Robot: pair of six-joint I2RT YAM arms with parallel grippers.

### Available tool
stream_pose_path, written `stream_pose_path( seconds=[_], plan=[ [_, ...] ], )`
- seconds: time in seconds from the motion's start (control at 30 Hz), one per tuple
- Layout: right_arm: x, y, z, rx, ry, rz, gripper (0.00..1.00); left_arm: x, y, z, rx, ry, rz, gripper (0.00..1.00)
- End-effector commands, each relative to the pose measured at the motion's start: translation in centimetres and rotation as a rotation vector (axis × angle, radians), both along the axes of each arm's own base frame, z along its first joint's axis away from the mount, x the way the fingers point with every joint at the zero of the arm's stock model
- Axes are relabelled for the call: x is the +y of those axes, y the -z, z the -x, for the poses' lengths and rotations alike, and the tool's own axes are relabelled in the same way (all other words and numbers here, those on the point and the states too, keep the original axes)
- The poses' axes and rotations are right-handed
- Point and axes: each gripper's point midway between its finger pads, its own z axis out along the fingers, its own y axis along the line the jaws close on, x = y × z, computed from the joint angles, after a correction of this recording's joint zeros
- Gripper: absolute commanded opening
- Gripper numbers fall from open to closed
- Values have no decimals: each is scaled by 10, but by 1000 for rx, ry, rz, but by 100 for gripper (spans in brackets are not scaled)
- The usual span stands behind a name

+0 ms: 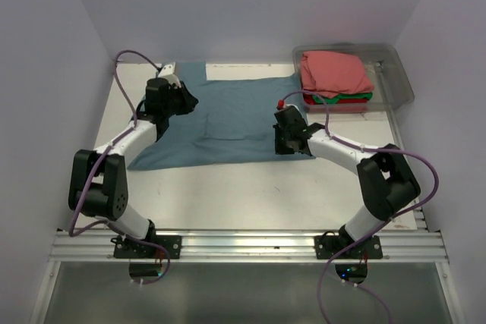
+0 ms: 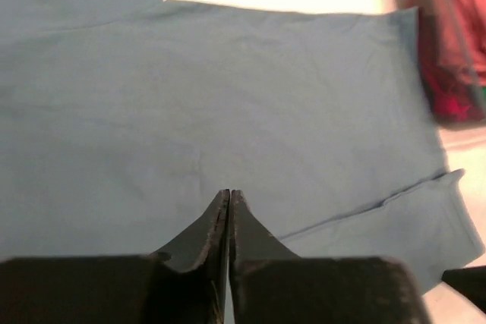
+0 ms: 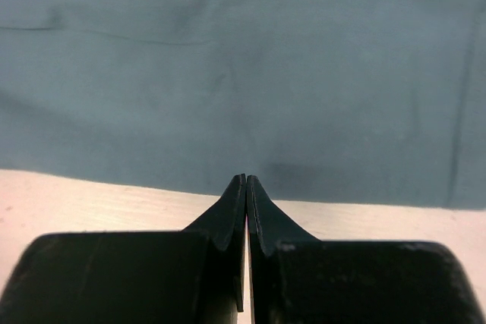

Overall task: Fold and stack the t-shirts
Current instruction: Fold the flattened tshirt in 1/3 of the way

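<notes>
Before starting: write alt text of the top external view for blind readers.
A slate-blue t-shirt lies spread on the table between the left gripper and right gripper; a stack of folded shirts, pink on top, sits in a clear bin.

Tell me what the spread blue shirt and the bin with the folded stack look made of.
Blue t-shirt: soft knit cloth, likely cotton, with a matte finish. It lies limp with shallow wrinkles and stitched hems. Bin: probably clear rigid plastic, slightly glossy. The folded shirts show through its walls.
</notes>
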Motion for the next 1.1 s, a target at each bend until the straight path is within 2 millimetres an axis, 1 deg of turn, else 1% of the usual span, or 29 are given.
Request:
stream_pose_path(
  seconds=[0.0,0.03,0.07,0.1,0.13,0.17,0.2,0.23,0.27,0.3,0.33,0.47,0.5,0.57,0.67,0.7,0.77,0.8,0.87,0.9,0.93,0.97,1.0,1.03,1.07],
  plan=[
    [-34,-18,-10,-71,157,120,0,25,44,44,186,-93,-111,0],
    [-39,-18,-12,-76,180,137,0,33,54,55,232,-133,-140,0],
    [-42,-14,-13,-67,202,153,0,37,59,61,246,-149,-151,0],
    [-47,-12,-15,-64,221,168,0,41,66,72,266,-167,-157,0],
    [-47,-12,-18,-64,224,170,0,50,73,78,288,-207,-182,0],
    [-49,-3,-19,-48,225,183,0,52,75,82,297,-219,-180,0],
    [-48,-1,-24,-56,224,175,0,53,81,88,311,-229,-180,0],
    [-47,1,-28,-54,223,175,0,59,84,91,324,-256,-193,0],
    [-47,9,-29,-41,216,185,0,61,87,94,333,-277,-192,0],
    [-46,10,-33,-49,217,179,0,65,93,99,349,-292,-201,0],
    [-45,13,-36,-51,211,181,0,69,95,100,352,-316,-214,0],
    [-44,25,-37,-35,203,189,0,79,108,109,391,-366,-238,0],
    [-44,29,-34,-25,200,193,0,80,115,113,413,-370,-249,0],
    [-46,34,-31,-15,202,192,0,84,122,117,440,-392,-259,0],
    [-50,46,-19,16,200,197,0,88,134,130,491,-413,-274,0],
    [-52,53,-13,34,198,202,0,91,139,138,521,-419,-286,0],
    [-53,59,-4,63,194,200,0,97,144,148,561,-461,-302,0],
    [-56,64,3,84,191,203,0,104,148,161,603,-491,-333,0],
    [-58,67,12,108,187,206,0,110,152,173,648,-543,-344,0],
    [-60,70,18,126,188,208,0,117,155,186,696,-573,-376,0],
    [-60,71,22,140,187,204,0,119,155,192,716,-588,-383,0],
    [-59,70,28,161,178,194,0,121,156,198,739,-624,-376,0],
    [-59,71,33,172,173,189,0,125,158,209,777,-644,-395,0],
    [-59,70,36,179,171,186,0,124,159,213,793,-664,-385,0],
    [-59,65,37,173,171,179,0,126,159,218,809,-680,-386,0]
  ],
)
